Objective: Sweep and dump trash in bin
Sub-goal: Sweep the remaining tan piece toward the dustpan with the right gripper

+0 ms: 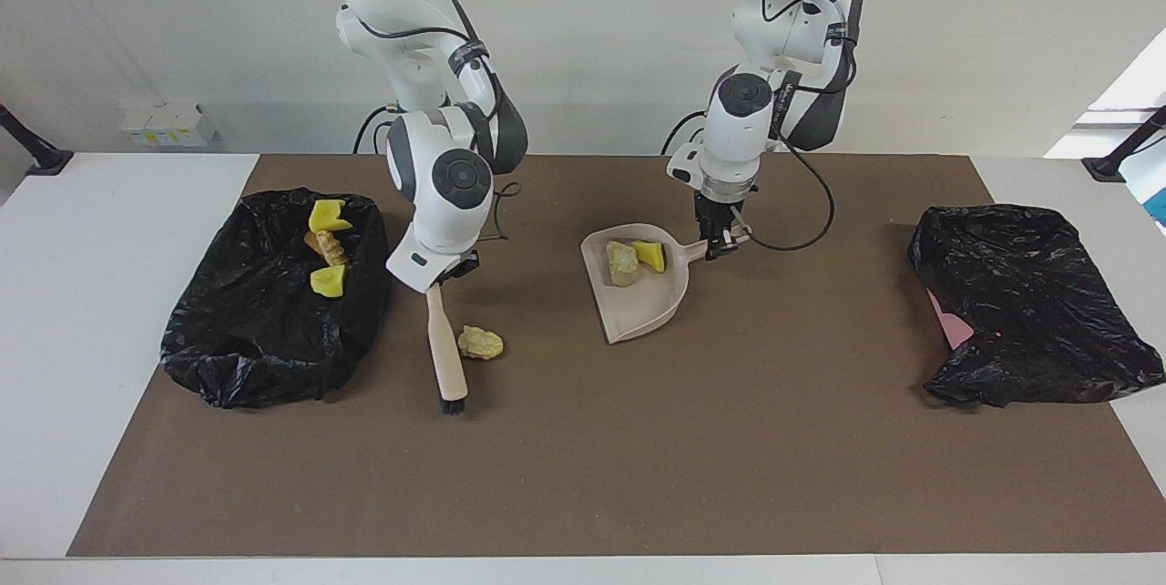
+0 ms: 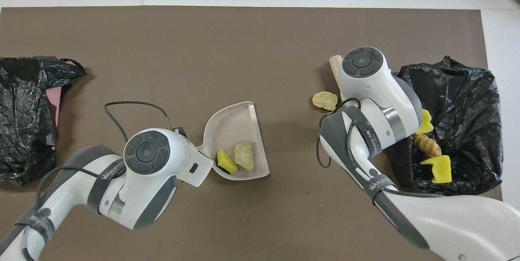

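Now torn tan chunk (image 1: 480, 343) on mat, yellow and tan chunks in dustpan (image 1: 649, 307)

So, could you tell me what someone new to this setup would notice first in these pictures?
Probably the two tools in use mid-table: the right gripper holds a brush whose bristles are down beside a loose tan chunk, while the left gripper holds the handle of a dustpan carrying two chunks. Next, the crumpled black bag at the right arm's end, with yellow and tan chunks lying in it.
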Robot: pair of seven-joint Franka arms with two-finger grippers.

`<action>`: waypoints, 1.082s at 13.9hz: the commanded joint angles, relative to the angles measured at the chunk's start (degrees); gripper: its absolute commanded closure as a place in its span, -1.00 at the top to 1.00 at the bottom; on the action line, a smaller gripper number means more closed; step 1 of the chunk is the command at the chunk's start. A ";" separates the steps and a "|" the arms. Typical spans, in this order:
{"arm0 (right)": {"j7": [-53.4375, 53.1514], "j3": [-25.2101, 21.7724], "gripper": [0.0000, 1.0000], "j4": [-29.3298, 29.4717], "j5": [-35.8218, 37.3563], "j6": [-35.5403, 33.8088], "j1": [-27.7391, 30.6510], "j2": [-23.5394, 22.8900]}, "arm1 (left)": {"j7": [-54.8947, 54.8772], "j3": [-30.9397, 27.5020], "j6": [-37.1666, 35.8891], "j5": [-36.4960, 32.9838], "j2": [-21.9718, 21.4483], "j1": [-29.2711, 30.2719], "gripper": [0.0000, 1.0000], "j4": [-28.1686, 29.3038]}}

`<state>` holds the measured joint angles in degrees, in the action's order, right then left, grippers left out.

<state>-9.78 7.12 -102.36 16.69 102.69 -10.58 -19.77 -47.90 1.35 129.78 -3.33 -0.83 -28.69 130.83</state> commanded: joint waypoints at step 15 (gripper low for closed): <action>-0.24 1.58 -1.00 -7.07 -25.38 -1.35 -18.60 8.52 | 7.83 0.06 1.26 -1.07 1.35 -0.85 -1.00 1.09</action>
<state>-9.83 8.82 -110.21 -5.55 101.46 -29.78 -12.39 -42.37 1.64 129.40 -3.33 -0.55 -29.02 131.37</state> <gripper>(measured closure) 0.736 0.687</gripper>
